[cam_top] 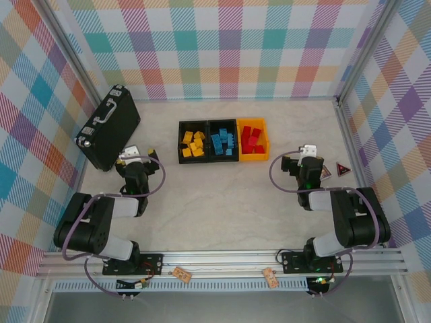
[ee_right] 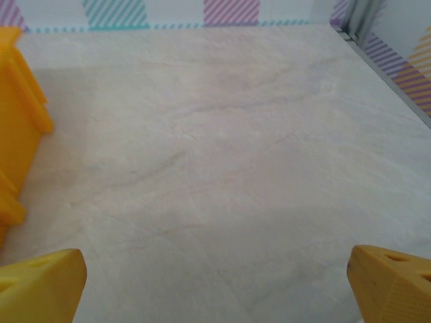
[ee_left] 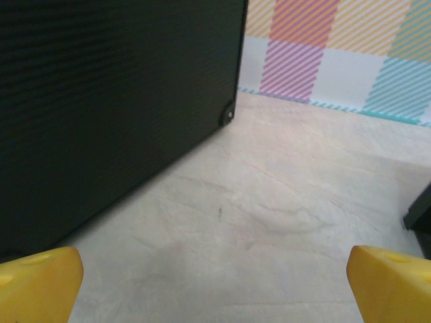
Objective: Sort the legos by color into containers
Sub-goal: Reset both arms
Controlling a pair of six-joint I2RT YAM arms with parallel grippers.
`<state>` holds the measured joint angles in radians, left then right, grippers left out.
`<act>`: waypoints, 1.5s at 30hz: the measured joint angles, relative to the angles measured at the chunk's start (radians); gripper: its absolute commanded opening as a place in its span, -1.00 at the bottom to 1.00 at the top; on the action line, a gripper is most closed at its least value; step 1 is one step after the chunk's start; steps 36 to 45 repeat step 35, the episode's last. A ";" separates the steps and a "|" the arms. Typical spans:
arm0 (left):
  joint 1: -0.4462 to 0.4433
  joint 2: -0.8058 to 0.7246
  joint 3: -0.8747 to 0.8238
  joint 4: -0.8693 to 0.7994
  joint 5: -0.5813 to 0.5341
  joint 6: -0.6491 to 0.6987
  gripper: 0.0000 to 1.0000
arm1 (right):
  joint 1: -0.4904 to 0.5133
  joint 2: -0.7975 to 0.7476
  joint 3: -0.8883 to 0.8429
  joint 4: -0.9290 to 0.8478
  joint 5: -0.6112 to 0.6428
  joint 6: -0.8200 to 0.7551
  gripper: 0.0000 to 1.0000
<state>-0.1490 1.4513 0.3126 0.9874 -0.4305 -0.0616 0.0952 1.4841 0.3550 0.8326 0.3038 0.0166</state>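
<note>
We can read no word, number or brand name anywhere. The nearest to signs are two small cards, one a red-and-black triangle and the other rectangular, lying on the table [cam_top: 222, 202] just to the right of the right gripper [cam_top: 308, 151] and its jaws. Whatever mark they carry is too small for us to make out. Two orange tags [cam_top: 180, 274] hang at the front rail [cam_top: 222, 259], well behind both sets of jaws, and their faces are unreadable.
</note>
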 measured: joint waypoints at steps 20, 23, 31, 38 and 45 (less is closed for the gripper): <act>-0.049 0.140 -0.040 -0.024 0.006 0.122 0.99 | -0.011 0.053 0.000 0.064 -0.097 -0.006 0.98; -0.049 0.157 -0.037 0.006 0.016 0.130 0.99 | -0.011 0.053 0.000 0.064 -0.097 -0.006 0.98; -0.003 0.155 0.064 -0.038 0.052 0.103 0.99 | -0.019 0.053 0.005 0.053 -0.116 -0.006 0.98; 0.002 0.155 0.065 -0.056 0.065 0.098 0.99 | -0.056 0.053 0.024 0.028 -0.160 -0.002 0.98; 0.002 0.155 0.065 -0.056 0.065 0.098 0.99 | -0.056 0.053 0.024 0.028 -0.160 -0.002 0.98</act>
